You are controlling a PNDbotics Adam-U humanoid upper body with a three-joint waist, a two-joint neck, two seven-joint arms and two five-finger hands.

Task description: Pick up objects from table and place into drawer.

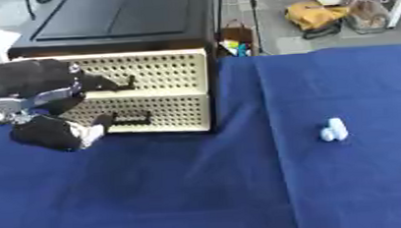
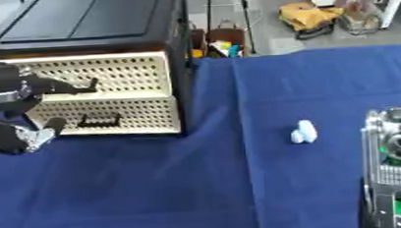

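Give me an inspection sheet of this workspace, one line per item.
Surface: table under a blue cloth, creased, mostly bare.
Job's things: cream perforated drawer unit at the far left, both drawers look closed; small pale blue object lying on the cloth to the right, untouched.
Clutter: nothing seen on the cloth.
Hands: left hand at the drawer fronts, a finger reaching to the upper handle; the silver and black right hand shows at the lower right, pointing up.
Cables: nothing seen.
Surroundings: black cabinet behind the drawers; yellow bag on the floor beyond.
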